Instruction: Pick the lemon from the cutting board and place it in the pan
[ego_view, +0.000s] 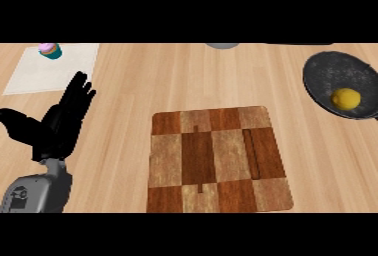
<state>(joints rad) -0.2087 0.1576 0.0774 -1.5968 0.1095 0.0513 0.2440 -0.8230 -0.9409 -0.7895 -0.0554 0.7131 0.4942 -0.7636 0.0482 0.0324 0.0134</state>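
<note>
Left hand (63, 117): lower left of frame, fingers straight and spread, holding nothing, above the tabletop (118, 150).
Cutting board (218, 160): centre, bare.
Lemon (345, 98): inside the pan (325, 75), upper right.

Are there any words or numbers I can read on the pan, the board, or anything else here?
None: no words, numbers or signs can be read.
Pan: plain dark, with the lemon in it.
Board: only wood squares.
Left forearm: a small dark mark, too blurred to read.
Little cup on the cloth: no label to be seen.
</note>
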